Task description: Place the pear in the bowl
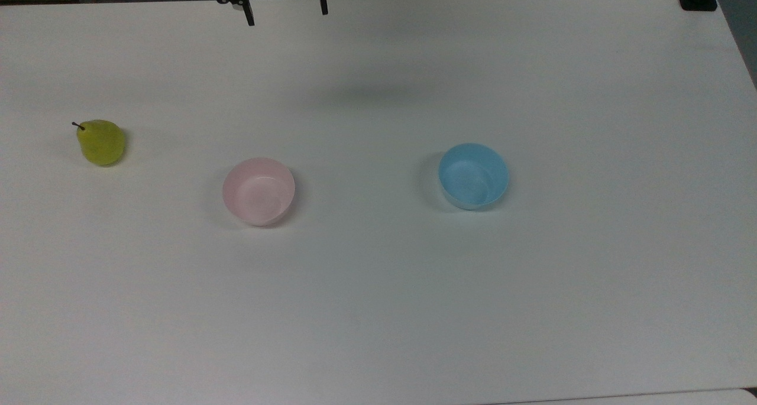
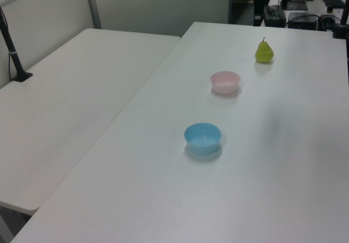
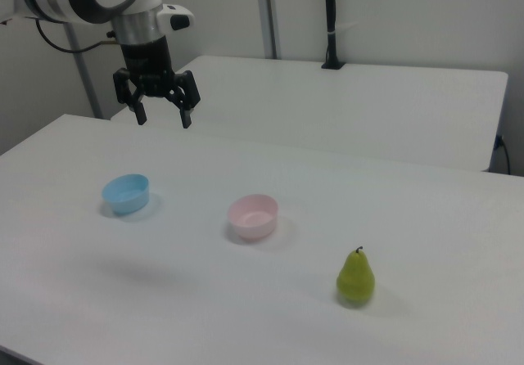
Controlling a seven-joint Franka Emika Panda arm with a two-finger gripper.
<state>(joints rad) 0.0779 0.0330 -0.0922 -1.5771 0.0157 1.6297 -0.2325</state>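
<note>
— On the white table (image 1: 378, 304), where does the pear (image 1: 102, 143) stand?

— Upright, stem up, near the top view's left edge. It is bare on the tabletop, touching nothing. In the right view the pear (image 3: 356, 277) is the item closest to the camera; in the left view the pear (image 2: 264, 52) is the farthest of the three items.

— And the bowl?

— The pink bowl (image 1: 258, 191) sits mouth up, well apart from the pear, toward the top view's right of it. Nothing lies inside; the lighter interior is plain. It shows in the left view (image 2: 226, 81) and the right view (image 3: 253, 216) too.

— Anything beyond it?

— A light blue bowl (image 1: 474, 175), similar in size, further toward the top view's right, also mouth up with nothing in it. The three items form a rough row, the pink bowl between the other two.

— State of the gripper?

— The gripper (image 3: 162, 109) hangs in the air, fingers pointing down and spread wide, gripping nothing. In the right view it is above and behind the blue bowl (image 3: 126, 193); in the top view the gripper (image 1: 286, 12) is at the upper edge, well apart from the pear.

— Any labels, brands or writing?

— None legible on the fruit, either bowl, or the arm.

— Surroundings?

— A second white table (image 2: 71, 96) adjoins this one, with a black post (image 3: 329, 21) clamped at its far edge.
</note>
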